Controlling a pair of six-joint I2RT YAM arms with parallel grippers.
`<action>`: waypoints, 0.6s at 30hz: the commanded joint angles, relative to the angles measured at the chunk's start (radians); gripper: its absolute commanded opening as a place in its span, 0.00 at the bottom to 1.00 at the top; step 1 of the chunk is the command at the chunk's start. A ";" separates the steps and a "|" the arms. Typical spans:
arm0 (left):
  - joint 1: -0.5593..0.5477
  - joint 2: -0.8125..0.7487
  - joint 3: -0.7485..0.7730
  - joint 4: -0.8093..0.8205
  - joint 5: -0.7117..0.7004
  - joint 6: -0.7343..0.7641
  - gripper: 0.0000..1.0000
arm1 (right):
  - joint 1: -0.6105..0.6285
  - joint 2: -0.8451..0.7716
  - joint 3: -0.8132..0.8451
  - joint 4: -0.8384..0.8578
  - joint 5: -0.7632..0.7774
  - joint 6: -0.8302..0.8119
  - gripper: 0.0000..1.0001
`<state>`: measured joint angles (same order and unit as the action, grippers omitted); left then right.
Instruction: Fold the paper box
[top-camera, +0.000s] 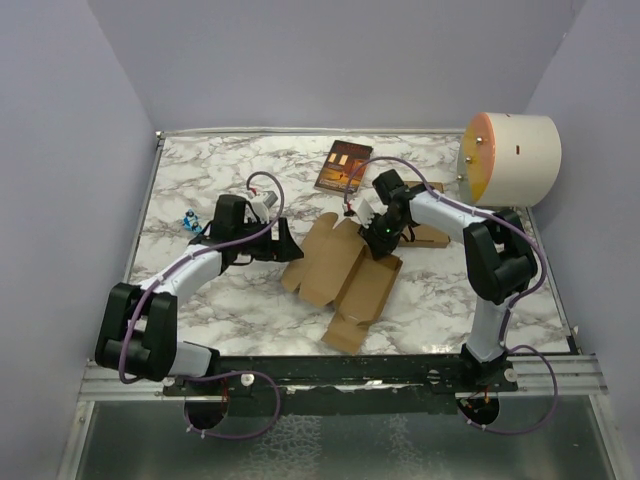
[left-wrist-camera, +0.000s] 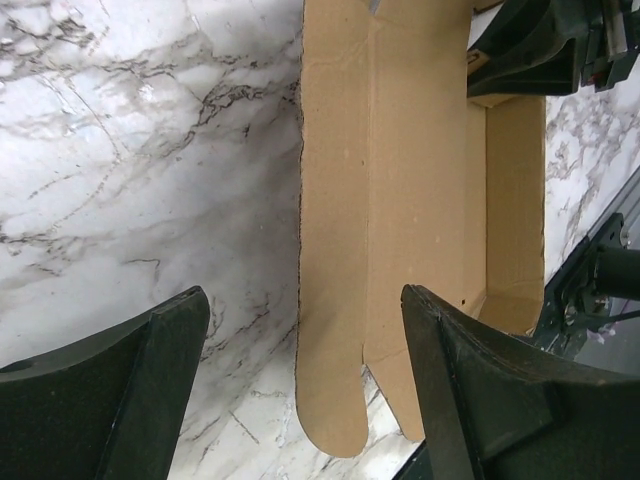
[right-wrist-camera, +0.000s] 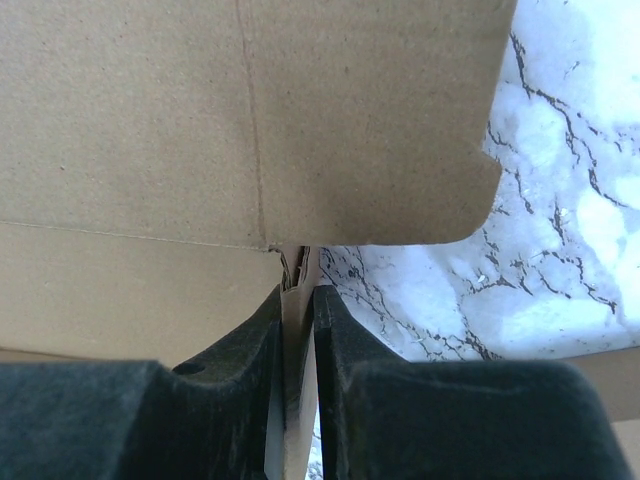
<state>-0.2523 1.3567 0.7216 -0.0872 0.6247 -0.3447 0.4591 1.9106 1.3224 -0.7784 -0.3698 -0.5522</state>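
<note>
The paper box (top-camera: 345, 275) is a wide brown die-cut cardboard sheet lying part-folded in the middle of the marble table, with several walls raised. My left gripper (top-camera: 280, 238) hovers at its left edge, open. In the left wrist view, the sheet (left-wrist-camera: 400, 200) and a rounded tab lie below the left gripper (left-wrist-camera: 302, 295), between the wide-apart fingers. My right gripper (top-camera: 385, 235) is at the sheet's far right side. The right wrist view has the right gripper (right-wrist-camera: 298, 292) pinched on a folded cardboard edge, under a broad flap of the box (right-wrist-camera: 150, 120).
A dark red-brown book (top-camera: 342, 166) lies at the back. A large cream cylinder with an orange face (top-camera: 510, 157) sits at the back right. A slim brown carton (top-camera: 432, 237) lies behind the right arm. A small blue object (top-camera: 189, 222) sits at far left.
</note>
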 joint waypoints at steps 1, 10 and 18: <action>-0.023 0.039 0.006 -0.008 0.041 -0.004 0.78 | 0.007 -0.032 -0.026 0.034 0.007 -0.015 0.15; -0.043 0.106 0.008 0.020 0.114 -0.033 0.46 | 0.008 -0.054 -0.051 0.052 0.000 -0.021 0.16; -0.044 0.135 0.032 0.028 0.155 -0.038 0.00 | 0.007 -0.092 -0.088 0.074 -0.003 -0.050 0.19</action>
<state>-0.2905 1.4906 0.7235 -0.0734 0.7376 -0.3862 0.4591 1.8767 1.2636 -0.7399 -0.3702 -0.5632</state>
